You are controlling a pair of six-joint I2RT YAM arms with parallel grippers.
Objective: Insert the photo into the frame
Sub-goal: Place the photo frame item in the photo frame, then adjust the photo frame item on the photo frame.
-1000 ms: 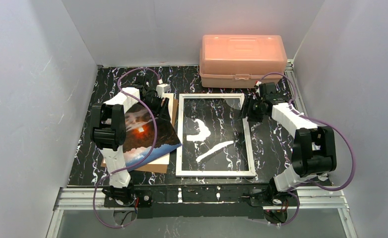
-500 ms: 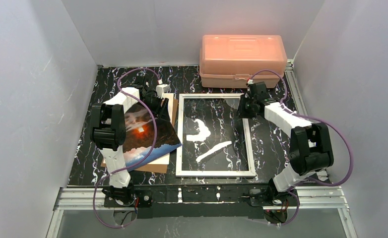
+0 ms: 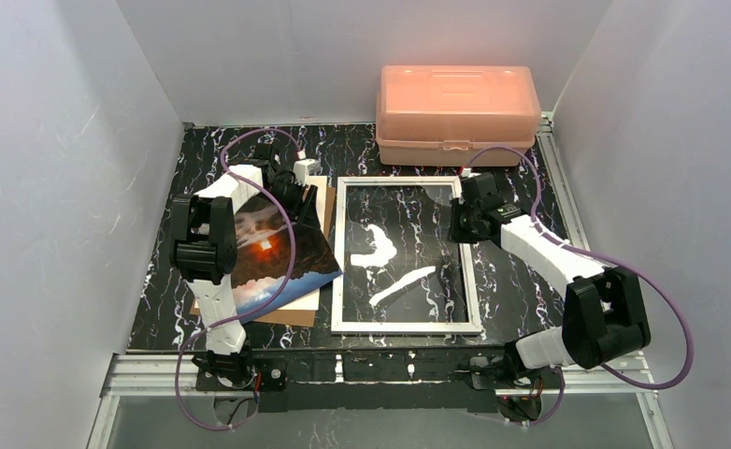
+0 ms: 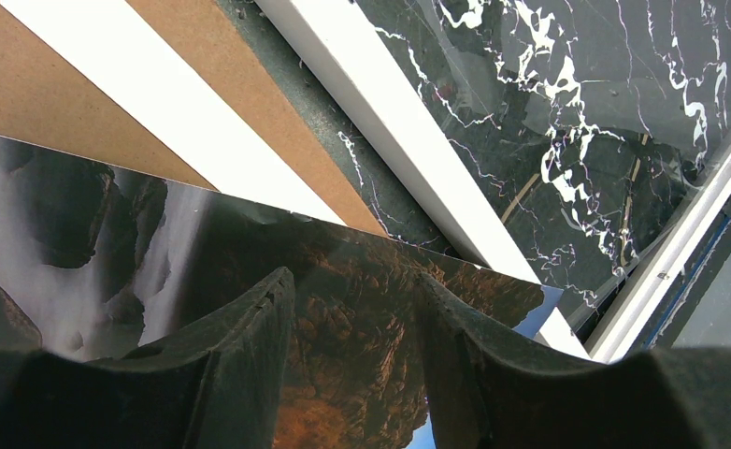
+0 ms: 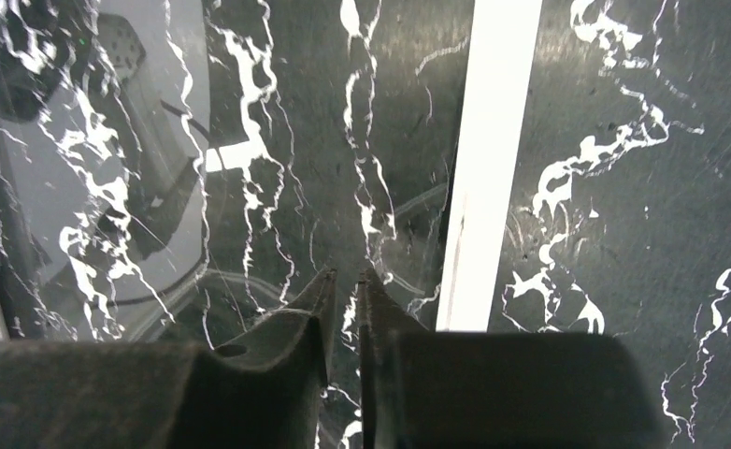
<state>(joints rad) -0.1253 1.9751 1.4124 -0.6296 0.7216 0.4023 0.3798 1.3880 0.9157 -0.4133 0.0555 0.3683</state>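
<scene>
At centre-left, beside the frame (image 3: pixel 339 253), the photo (image 3: pixel 273 267) is lying on the brown board (image 4: pixel 53 103), thin, glossy, floppy, so I'd pinch an edge; left gripper (image 4: pixel 357 281) is hovering with jaws apart, right gripper (image 5: pixel 345 278) is sitting pinched together, empty.

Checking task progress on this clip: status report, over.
Left tool open over the photo, which sits atop the brown board, left of the frame. Right tool shut over the frame's pane, by its right rail. Photo not yet in.
</scene>
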